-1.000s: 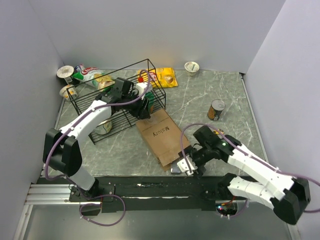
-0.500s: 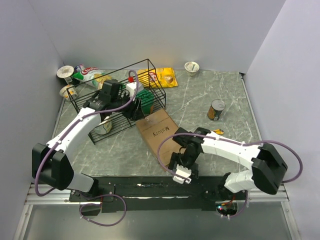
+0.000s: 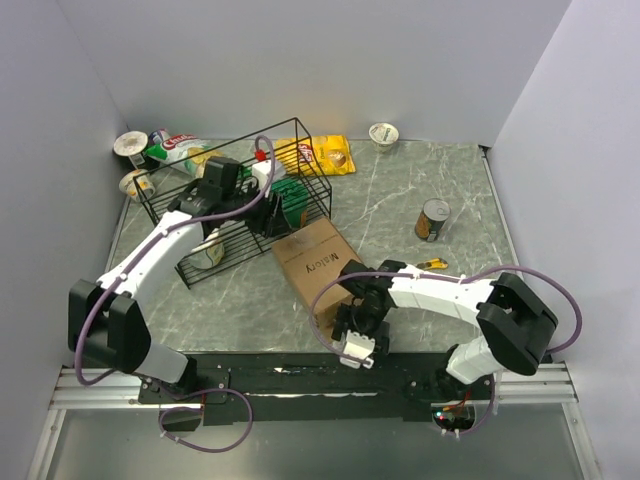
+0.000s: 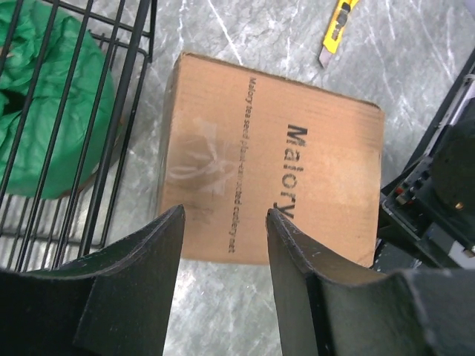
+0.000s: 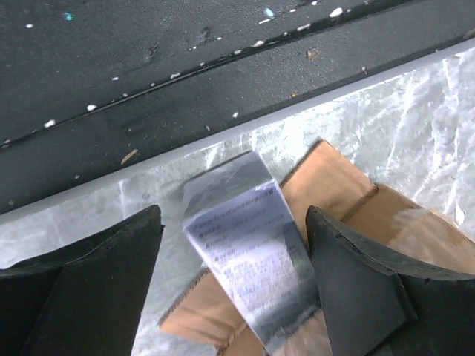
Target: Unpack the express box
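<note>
- Cardboard, brown and matt: the express box (image 3: 318, 266) lies on its side mid-table, its printed face up and its opened end turned toward 5 o'clock, at the near edge.
- Your right gripper (image 5: 231, 215) hangs over that opened end with its jaws spread wide. They straddle a silvery printed packet (image 5: 249, 256) poking out between the loose flaps, and neither finger touches it.
- Your left gripper (image 4: 223, 215) hovers at the box's 11 o'clock by the black wire basket (image 3: 170, 215), fingers parted and empty, looking down at the carton's printed face.
- Expect the carton to be light and fairly stiff across its panels, but floppy at the flaps, so it would probably slide on the stone-patterned table rather than resist a tug.
- The board itself should give good grip; the glossy taped patch on the top face looks slicker, so avoid pinching there.
- The best hold on the box is likely a panel edge at the closed far end, around 11 o'clock, pinned or pinched by the left fingers while the right draws out the contents.
- The packet looks thin, soft and slippery, so take it across its exposed end.
- A yellow utility knife (image 3: 432, 264) lies at the box's 3 o'clock, apart from both arms.
</note>
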Controlling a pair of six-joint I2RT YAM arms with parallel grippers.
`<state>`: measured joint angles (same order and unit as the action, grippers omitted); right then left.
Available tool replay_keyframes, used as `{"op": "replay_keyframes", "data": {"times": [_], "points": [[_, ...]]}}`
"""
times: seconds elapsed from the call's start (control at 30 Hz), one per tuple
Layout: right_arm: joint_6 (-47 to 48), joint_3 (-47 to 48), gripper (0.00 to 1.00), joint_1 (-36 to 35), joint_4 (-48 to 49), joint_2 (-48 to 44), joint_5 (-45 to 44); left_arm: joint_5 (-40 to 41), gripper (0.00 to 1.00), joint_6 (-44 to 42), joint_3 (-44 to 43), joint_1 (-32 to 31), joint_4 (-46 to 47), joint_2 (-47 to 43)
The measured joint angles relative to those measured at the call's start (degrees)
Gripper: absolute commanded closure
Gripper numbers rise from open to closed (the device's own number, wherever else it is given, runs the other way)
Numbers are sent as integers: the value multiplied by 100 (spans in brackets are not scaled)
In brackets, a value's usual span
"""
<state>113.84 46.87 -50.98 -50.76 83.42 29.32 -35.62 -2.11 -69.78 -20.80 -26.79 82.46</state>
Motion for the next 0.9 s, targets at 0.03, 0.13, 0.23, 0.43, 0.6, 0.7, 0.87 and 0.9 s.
{"op": "replay_keyframes", "data": {"times": [0.03, 0.13, 0.23, 0.43, 0.6, 0.7, 0.87, 0.9], "points": [[2, -66, 21, 0, 90, -4, 0, -42, 46, 22, -52, -2, 2, 81], [9, -227, 33, -9, 245, -9, -72, -120, 46, 74, -251, -4, 66, 356], [44, -284, 49, -26, 295, -33, -190, -221, 45, 57, -492, -63, 81, 643], [37, -503, 57, 11, 269, -476, -393, -708, 47, -490, -1285, -662, -109, 1462], [46, -610, 50, 310, -337, -1263, -511, -776, 52, -774, -1578, -1290, -227, 2308], [79, -872, 43, 778, -719, -1884, -601, -704, 53, -763, -1582, -1491, -262, 2664], [179, -1215, 41, 1550, -1274, -2750, -874, -603, 55, -675, -1681, -1502, -212, 2717], [175, -1248, 41, 1755, -1370, -2896, -898, -570, 55, -664, -1681, -1502, -210, 2717]]}}
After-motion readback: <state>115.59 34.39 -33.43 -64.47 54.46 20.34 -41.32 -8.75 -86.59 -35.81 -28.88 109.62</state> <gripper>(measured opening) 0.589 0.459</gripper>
